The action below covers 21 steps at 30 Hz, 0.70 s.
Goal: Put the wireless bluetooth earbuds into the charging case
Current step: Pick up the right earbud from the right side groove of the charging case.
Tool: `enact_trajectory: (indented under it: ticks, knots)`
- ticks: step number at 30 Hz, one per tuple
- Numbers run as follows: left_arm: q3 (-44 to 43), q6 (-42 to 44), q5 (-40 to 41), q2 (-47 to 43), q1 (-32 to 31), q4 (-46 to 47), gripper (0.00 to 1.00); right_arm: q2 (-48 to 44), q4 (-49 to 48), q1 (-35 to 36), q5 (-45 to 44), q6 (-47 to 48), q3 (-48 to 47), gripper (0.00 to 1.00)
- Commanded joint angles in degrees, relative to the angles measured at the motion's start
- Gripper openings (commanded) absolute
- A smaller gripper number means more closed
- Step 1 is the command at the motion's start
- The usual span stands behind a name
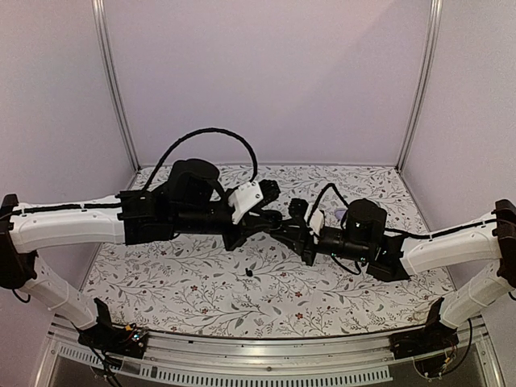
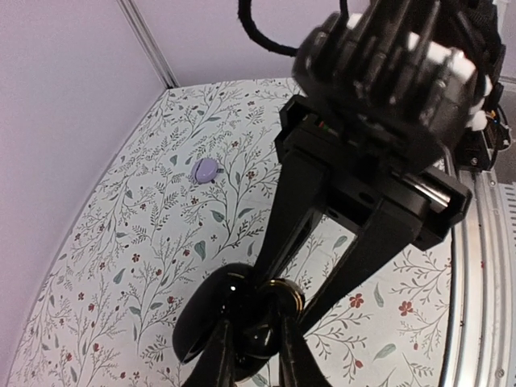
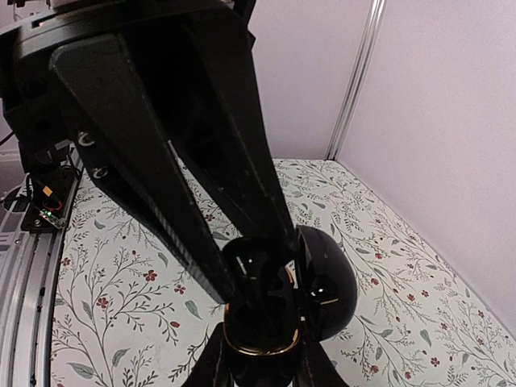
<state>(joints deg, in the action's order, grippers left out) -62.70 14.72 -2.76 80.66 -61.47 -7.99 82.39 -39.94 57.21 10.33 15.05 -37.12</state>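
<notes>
Nearer than case: one earbud (image 1: 248, 272) loose on bench (image 1: 177, 298), untouched. Case (image 2: 205, 318) open, lid tipped back, with left end effector (image 2: 254, 347) clamped around it. Right end effector (image 2: 280, 294) tips at case wells; grip unreadable, no earbud visible there. Advice: hold case steady, seat bud straight into well, slowly. Beyond case: lavender piece (image 2: 205, 169).

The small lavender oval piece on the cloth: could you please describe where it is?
In the left wrist view, look across the white floral cloth, beyond the glossy black charging case. The small lavender oval piece lies alone there, the only plain purple shape among printed leaves.
</notes>
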Motion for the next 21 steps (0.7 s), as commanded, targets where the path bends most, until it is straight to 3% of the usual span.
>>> enact_trajectory:
  ticks: [1,21]
  knots:
    - [-1.8,0.8,0.3,2.0,-1.6,-1.2,0.06,0.3,-1.4,1.5,-0.6,1.8,-2.6,0.0]
    - [-2.3,3.6,5.0,3.2,-2.6,-5.9,0.04,-1.4,-5.1,2.0,-4.4,6.8,0.5,0.0]
